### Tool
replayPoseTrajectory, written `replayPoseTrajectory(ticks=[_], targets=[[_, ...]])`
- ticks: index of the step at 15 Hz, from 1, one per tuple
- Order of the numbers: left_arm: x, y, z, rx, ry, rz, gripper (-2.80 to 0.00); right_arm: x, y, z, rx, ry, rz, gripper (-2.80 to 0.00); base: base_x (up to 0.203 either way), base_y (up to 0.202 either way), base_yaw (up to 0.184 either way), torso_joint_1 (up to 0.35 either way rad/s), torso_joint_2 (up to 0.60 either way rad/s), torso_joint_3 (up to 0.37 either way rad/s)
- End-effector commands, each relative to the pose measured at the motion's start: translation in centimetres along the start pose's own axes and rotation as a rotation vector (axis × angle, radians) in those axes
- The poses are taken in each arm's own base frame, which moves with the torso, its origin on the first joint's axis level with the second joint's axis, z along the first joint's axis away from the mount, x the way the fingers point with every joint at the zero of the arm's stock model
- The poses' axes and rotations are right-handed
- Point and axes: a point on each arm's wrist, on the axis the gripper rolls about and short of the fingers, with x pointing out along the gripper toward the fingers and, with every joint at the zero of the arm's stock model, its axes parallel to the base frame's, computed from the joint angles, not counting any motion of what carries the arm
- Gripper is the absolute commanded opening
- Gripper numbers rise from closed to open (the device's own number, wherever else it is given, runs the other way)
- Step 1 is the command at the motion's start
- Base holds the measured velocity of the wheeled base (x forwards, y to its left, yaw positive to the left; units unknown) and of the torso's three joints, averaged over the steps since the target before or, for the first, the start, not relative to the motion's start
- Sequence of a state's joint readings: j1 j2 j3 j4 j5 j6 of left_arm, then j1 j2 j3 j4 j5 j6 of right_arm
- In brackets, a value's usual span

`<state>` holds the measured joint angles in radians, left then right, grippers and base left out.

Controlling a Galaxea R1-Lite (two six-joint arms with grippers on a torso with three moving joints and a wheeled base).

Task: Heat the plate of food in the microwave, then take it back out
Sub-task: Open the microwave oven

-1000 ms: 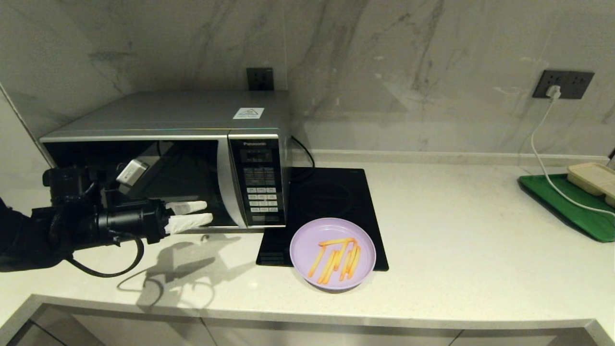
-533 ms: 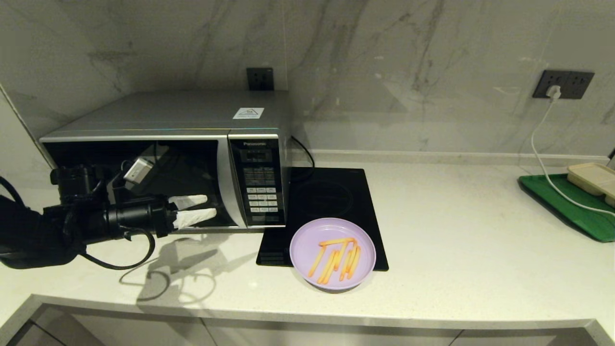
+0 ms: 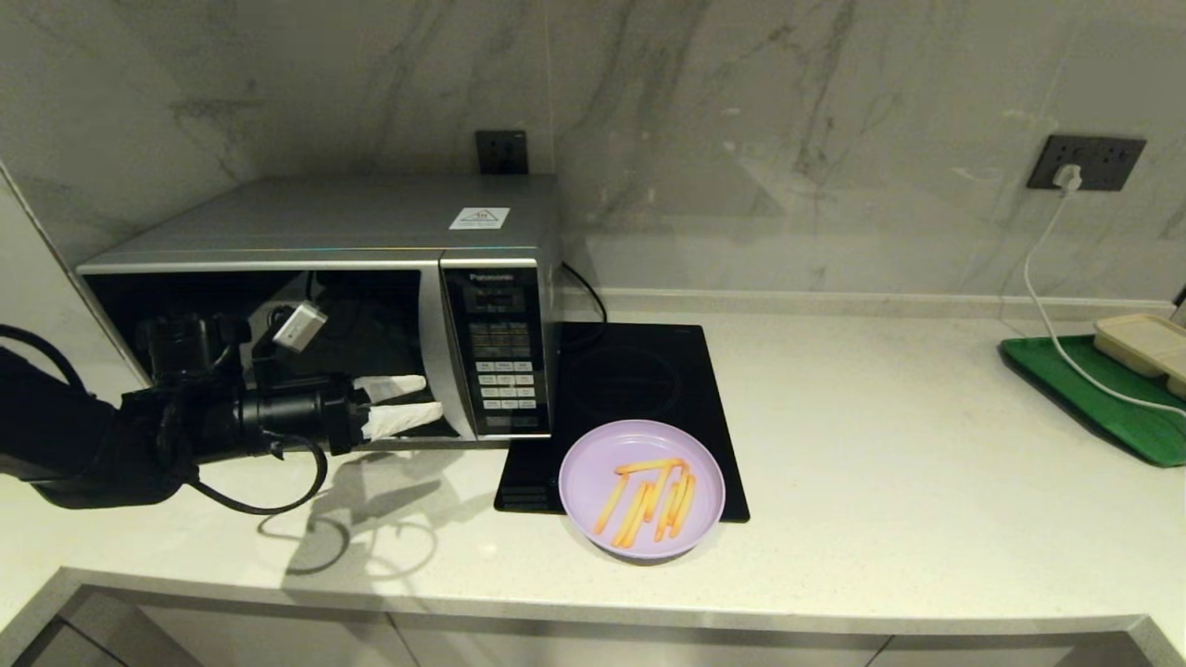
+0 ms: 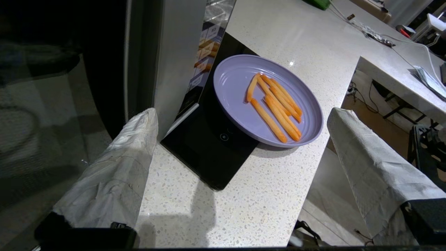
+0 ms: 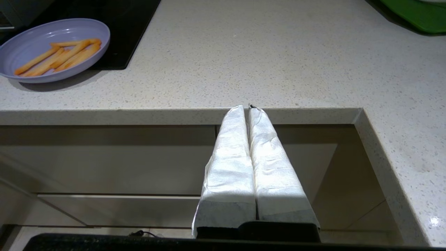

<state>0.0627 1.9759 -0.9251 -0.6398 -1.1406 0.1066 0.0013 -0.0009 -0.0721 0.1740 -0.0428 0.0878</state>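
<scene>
The silver microwave (image 3: 371, 222) stands at the back left with its dark glass door (image 3: 278, 315) shut. My left gripper (image 3: 431, 396) is open in front of the door's lower right. One white-wrapped finger (image 4: 134, 146) is close beside the curved silver handle strip (image 4: 177, 52), with nothing between the fingers. The lilac plate (image 3: 593, 472) with several orange fries (image 3: 653, 496) sits half on the cooktop's front edge, to the right of the gripper, and also shows as the plate (image 4: 233, 80) beyond the fingers. My right gripper (image 5: 246, 108) is shut and empty, parked below the counter's front edge.
A flat black induction cooktop (image 3: 639, 380) lies right of the microwave. A green tray (image 3: 1093, 389) holding a beige compartment tray (image 3: 1144, 343) sits at the far right. A white cable (image 3: 1047, 278) runs down to it from a wall socket (image 3: 1089, 162).
My left arm has moved to the right along the microwave door, bringing the open fingers closer to the handle strip. The plate has stayed put.
</scene>
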Motion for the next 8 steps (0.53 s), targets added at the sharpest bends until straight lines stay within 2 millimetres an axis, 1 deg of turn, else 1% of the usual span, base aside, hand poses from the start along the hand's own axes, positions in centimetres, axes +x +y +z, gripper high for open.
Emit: replayPoseTrajectory(ticks=[1, 4, 6, 8], targets=[[0.3, 0.1, -0.1, 0.009, 0.001, -0.011, 0.00, 0.0, 0.0, 0.0, 0.000, 0.002, 0.000, -2.80, 0.000, 0.000, 0.000, 0.000, 0.00, 0.000], [0.1, 0.4, 0.1, 0.039, -0.012, 0.021, 0.00, 0.0, 0.0, 0.0, 0.000, 0.002, 0.000, -2.80, 0.000, 0.000, 0.000, 0.000, 0.00, 0.000], [0.2, 1.0, -0.1, 0.058, -0.020, 0.056, 0.00, 0.0, 0.0, 0.0, 0.001, 0.002, 0.000, -2.80, 0.000, 0.000, 0.000, 0.000, 0.00, 0.000], [-0.6, 1.1, 0.0, 0.073, -0.033, 0.076, 0.00, 0.0, 0.0, 0.0, 0.001, 0.002, 0.000, -2.80, 0.000, 0.000, 0.000, 0.000, 0.00, 0.000]])
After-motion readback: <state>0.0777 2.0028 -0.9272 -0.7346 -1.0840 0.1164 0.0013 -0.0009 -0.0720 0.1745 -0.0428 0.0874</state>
